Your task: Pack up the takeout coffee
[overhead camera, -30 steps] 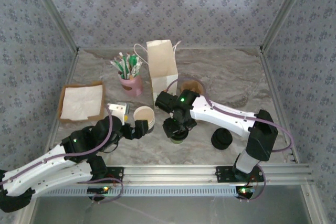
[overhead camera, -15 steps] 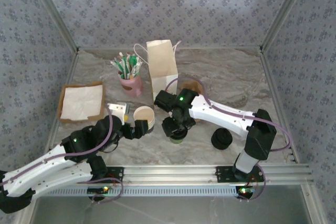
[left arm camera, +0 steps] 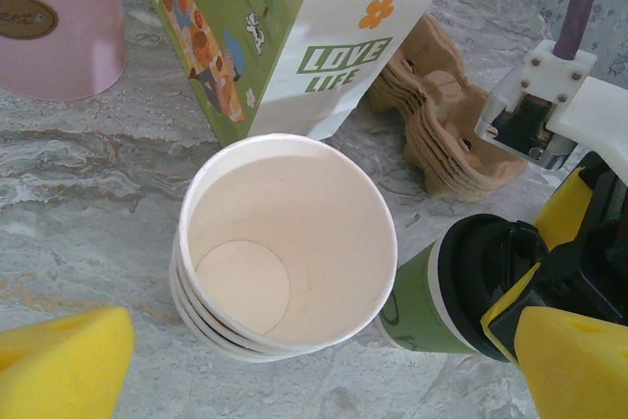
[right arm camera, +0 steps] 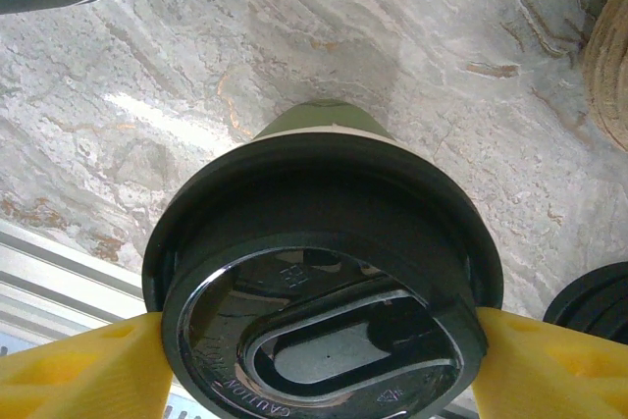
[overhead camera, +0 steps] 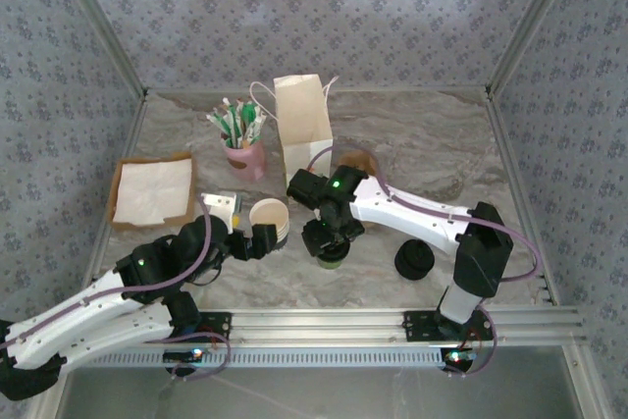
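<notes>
The takeout coffee (overhead camera: 332, 254), a green-sleeved cup under a black lid, stands on the marble surface (overhead camera: 432, 144) near the front, just right of the stack of lidless cups (overhead camera: 270, 215). Hardly anything has shifted around it in the last second. The right arm has only leaned a touch to the left, and the cup sits where it sat. I take that to mean the grip is settled and the lift has not begun, so the packing itself is still all to do.

The right hand (right arm camera: 314, 365) is closed partway from above, and its yellow pads (right arm camera: 78, 370) press either side of the lid's rim. From where I stand I can't say for sure whether the base has left the surface. It looks as though it still rests there.

The left hand (left arm camera: 314, 385) hangs spread wide around the near side of the stack, holding nothing. The white bag (overhead camera: 302, 130) stands upright behind the coffee, a short way farther back, and the loose black lids (overhead camera: 414, 260) lie off to the right
</notes>
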